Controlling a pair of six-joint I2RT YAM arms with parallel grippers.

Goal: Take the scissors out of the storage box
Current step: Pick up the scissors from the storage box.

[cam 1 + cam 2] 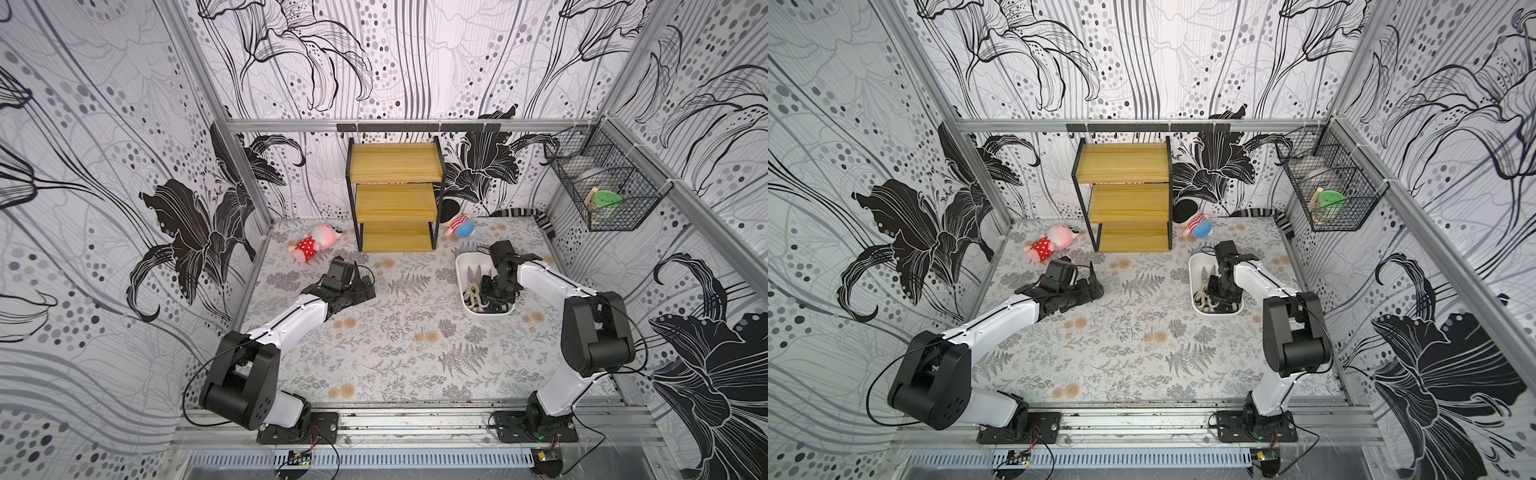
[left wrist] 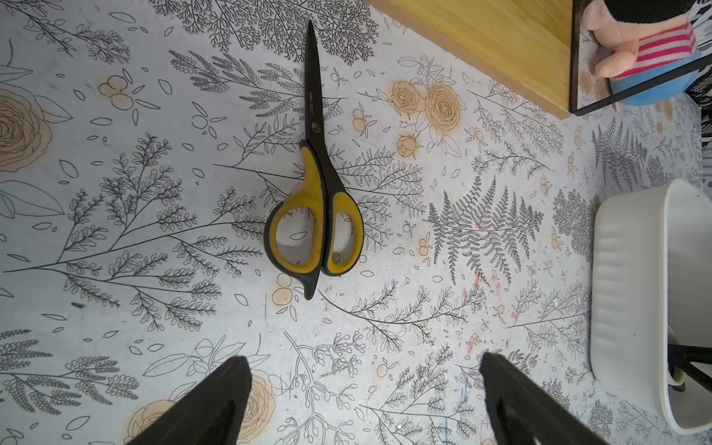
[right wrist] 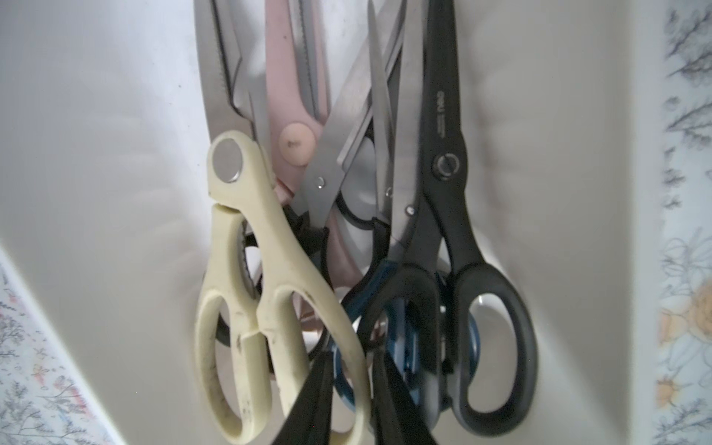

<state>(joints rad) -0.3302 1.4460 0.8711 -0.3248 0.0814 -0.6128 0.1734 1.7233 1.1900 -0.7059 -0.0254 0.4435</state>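
From its base at the near right corner of the bench (image 1: 395, 345), the right arm rises to a high elbow. Its forearm slopes down over the storage box (image 1: 465, 266), a white tub near the right edge towards the far side, and the right gripper (image 3: 350, 354) points down into the near half. The top views show little more than blade tips and a tangle of handles there. The right wrist view sorts the scissors into a cream pair (image 3: 246, 239), a pale pink pair (image 3: 294, 146), a black pair (image 3: 447, 154) and a dark blue handle (image 3: 343, 389), all overlapping on the box floor. The fingers stand only a narrow gap apart above the cream and blue loops, and whether they pinch anything cannot be told. The left arm reaches low from the near left corner towards the far left of the bench. The left gripper (image 2: 364, 356) is spread wide and holds nothing. Only its wrist view shows the yellow-black scissors (image 2: 314, 169), which lie closed on the bench outside the box, well to the left of it.
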